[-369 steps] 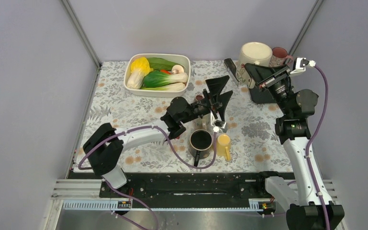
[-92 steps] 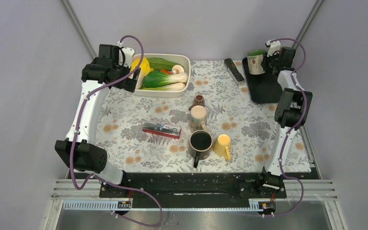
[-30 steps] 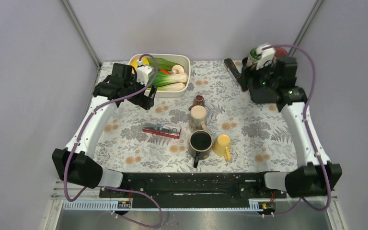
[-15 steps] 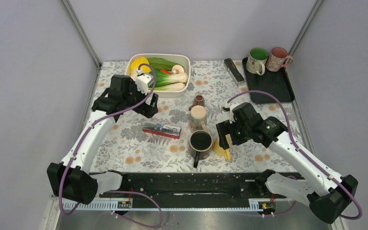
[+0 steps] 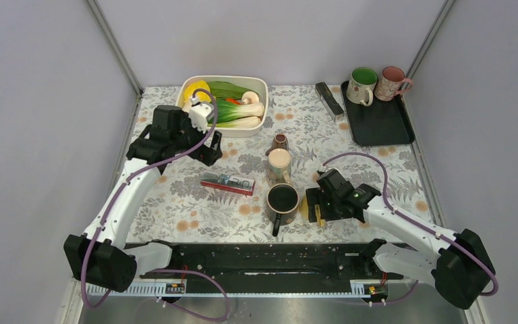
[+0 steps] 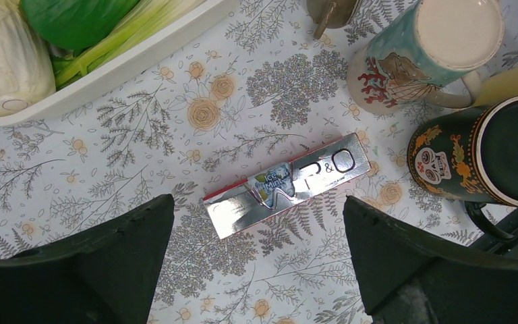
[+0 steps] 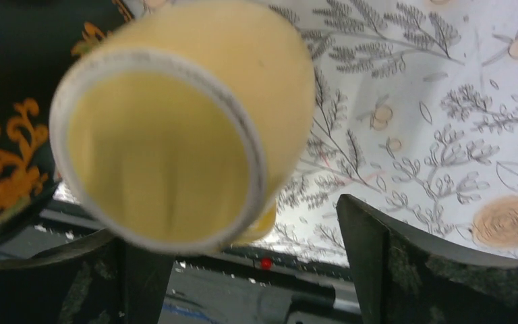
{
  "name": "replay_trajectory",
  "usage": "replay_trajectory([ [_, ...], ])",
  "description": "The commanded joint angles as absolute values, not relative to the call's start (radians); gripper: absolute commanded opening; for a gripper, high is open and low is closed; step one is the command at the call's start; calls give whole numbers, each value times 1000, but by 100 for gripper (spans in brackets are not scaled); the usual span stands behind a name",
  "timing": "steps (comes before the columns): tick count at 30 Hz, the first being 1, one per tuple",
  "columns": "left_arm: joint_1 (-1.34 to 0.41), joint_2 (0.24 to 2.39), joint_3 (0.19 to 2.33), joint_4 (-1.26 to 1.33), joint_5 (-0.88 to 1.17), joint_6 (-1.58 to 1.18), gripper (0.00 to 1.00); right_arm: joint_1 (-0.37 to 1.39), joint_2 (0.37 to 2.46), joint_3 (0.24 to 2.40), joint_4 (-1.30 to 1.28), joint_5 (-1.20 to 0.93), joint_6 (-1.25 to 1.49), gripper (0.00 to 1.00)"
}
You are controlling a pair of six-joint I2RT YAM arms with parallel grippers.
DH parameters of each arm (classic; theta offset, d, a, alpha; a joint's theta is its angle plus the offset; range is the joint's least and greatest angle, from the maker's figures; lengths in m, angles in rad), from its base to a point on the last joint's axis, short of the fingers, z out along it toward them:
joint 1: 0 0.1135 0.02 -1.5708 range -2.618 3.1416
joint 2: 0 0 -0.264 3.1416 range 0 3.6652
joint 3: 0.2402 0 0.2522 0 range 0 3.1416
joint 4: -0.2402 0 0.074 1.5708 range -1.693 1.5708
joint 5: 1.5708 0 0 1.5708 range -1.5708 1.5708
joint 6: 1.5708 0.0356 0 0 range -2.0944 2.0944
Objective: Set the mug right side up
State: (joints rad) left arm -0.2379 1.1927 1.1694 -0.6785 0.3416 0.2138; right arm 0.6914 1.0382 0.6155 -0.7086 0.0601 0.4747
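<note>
Since the right gripper has its jaws apart astride the upside-down yellow mug, with the black mug just beside it at 9 o'clock, an off-centre closing could tip it or jostle that neighbour.

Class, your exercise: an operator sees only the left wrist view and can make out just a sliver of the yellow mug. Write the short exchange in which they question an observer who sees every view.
Operator: Where is the right pincer? It's outside my frame.
Observer: The top view shows the right pincer low at the yellow mug, just right of the dark mug.
Operator: Is it shut on the mug?
Observer: No. In the right wrist view its fingers are spread wide with the mug between them. I cannot tell whether they touch it.
Operator: Any mugs I can't see?
Observer: Two stand upright on the black tray at the far right: a green-lined mug and a pink mug.
</note>
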Motion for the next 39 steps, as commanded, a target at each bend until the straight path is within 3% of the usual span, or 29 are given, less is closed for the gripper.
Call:
replay_trajectory([
  [1, -239, 1183, 1178, -642, 371, 234, 99, 703, 1106, 597, -530, 125, 509, 90],
  [4, -239, 1186, 1185, -644, 370, 234, 99, 702, 1132, 586, -505, 143, 512, 77],
  [9, -239, 1190, 1186, -646, 374, 234, 99, 702, 1127, 602, -472, 151, 506, 19],
  [11, -239, 1190, 1185, -647, 370, 236, 99, 702, 1118, 608, -472, 162, 490, 7],
  [14, -239, 1192, 1184, -650, 371, 241, 99, 702, 1086, 623, -478, 198, 471, 0],
  [22, -246, 1212, 1235, -713, 391, 277, 99, 690, 1031, 777, -498, 178, 339, 0],
  [31, -325, 1243, 1336, -863, 381, 380, 99, 533, 1032, 900, -458, -76, 244, 0],
  [36, -352, 1244, 1463, -987, 249, 580, 99, 487, 1025, 1007, -454, -228, 219, 0],
  [39, -385, 1218, 1540, -1035, 160, 875, 99, 485, 1032, 1087, -458, -317, 224, 0],
])
